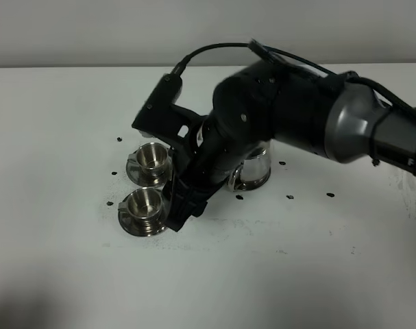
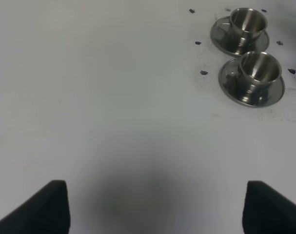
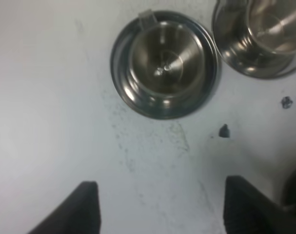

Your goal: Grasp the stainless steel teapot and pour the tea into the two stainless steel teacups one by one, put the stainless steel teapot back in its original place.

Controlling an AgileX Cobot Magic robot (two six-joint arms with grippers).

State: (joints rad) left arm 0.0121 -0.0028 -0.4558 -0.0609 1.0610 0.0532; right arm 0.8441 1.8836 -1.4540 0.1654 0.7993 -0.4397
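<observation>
right end effector (image 3: 161,192) spread, near 2 teacups (image 3: 165,63) (image 3: 267,29) — left end effector (image 2: 156,187) spread over table (image 2: 113,97).

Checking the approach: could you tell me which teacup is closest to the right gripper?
The front teacup, lower in the high view; the right gripper is beside it, the rear teacup farther off.

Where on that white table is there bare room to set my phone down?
Bare patches: the wide stretch of table left of the far cup and near cup, and the front strip nearer the camera than the cups and teapot. Crowded: the gap between cups and teapot, where the right arm's claw hangs open.
</observation>
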